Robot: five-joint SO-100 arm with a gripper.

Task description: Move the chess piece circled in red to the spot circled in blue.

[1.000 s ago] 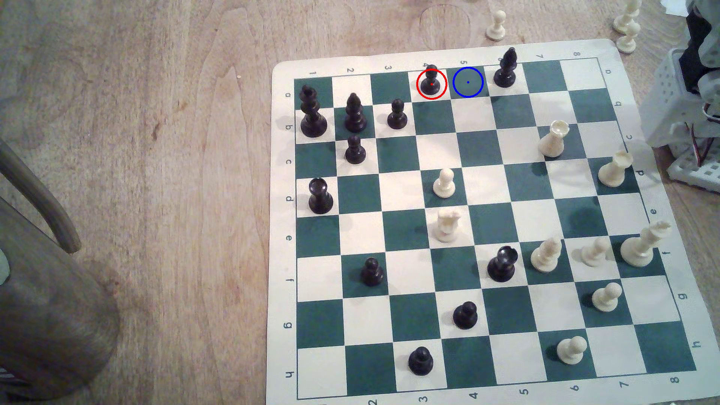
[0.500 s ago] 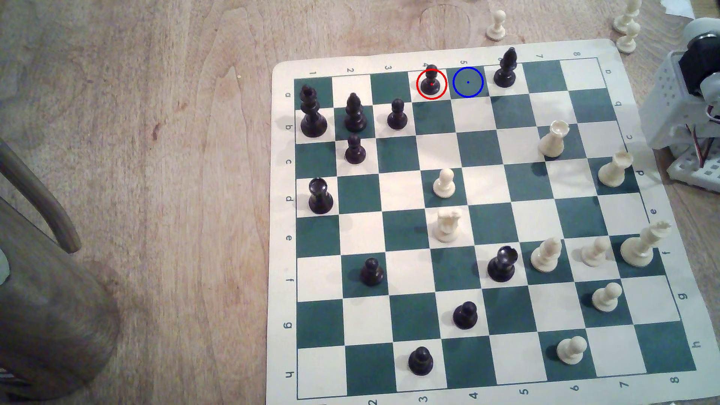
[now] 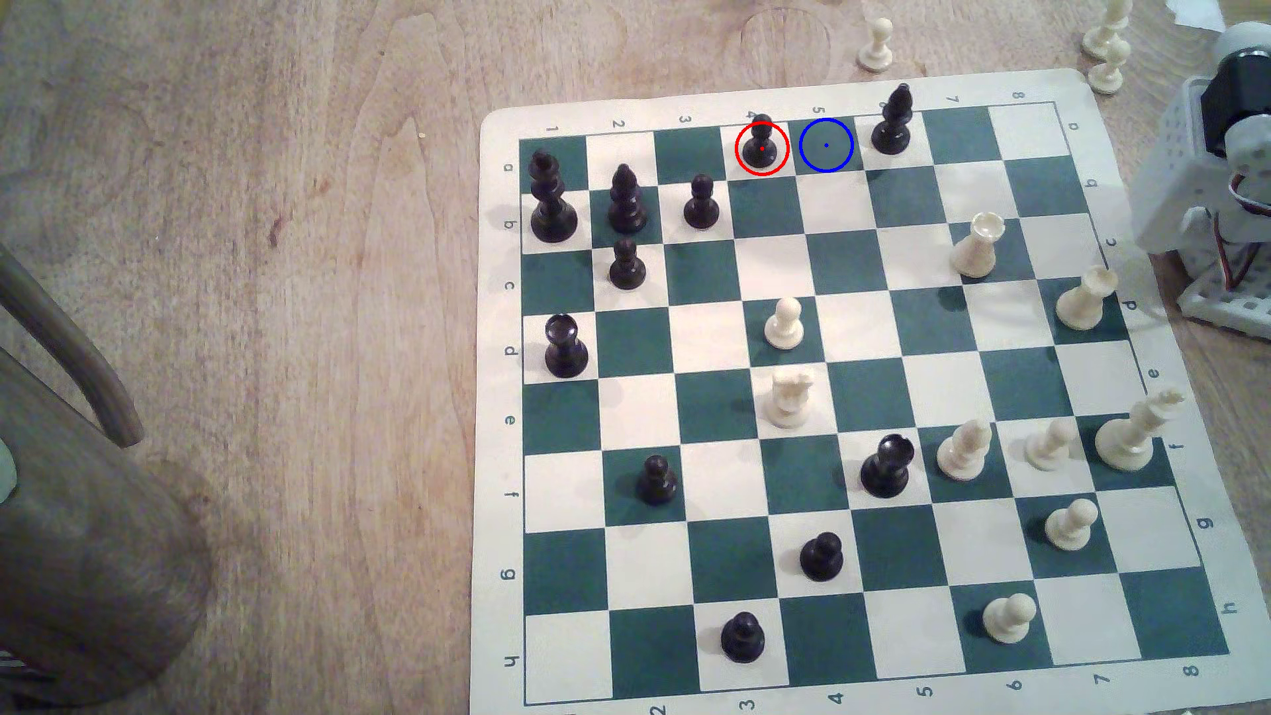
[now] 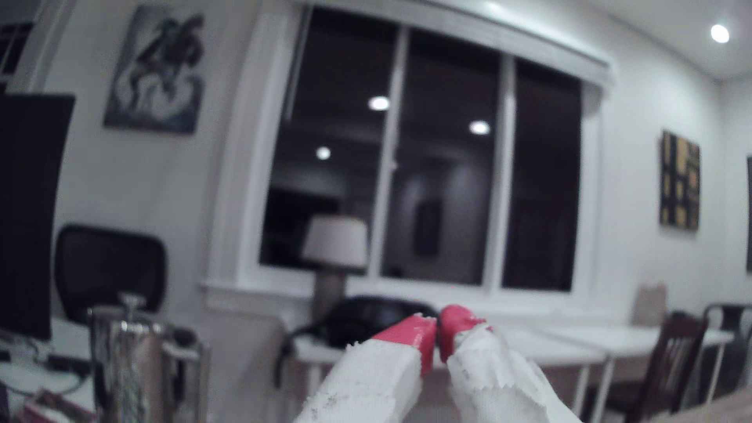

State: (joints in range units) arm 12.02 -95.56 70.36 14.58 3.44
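Standing on a cream square in the board's far row, the black pawn [image 3: 761, 146] is ringed in red and upright. Just beside it toward the exterior view's right lies the blue-ringed green square [image 3: 826, 145], bare of pieces. One square further right stands a black bishop [image 3: 893, 120], close to the target square but not on it. The chess mat [image 3: 496, 385] lies flat on the wooden table [image 3: 275, 275]. At the exterior view's right edge, the white arm base [image 3: 1210, 192] sits off the mat, well apart from the pawn. In the wrist view, the hand [image 4: 438, 325] points out toward a dark window [image 4: 427, 162], its red fingertips [image 4: 411, 331] pressed nearly together with only a thin slit between them, pinching nothing
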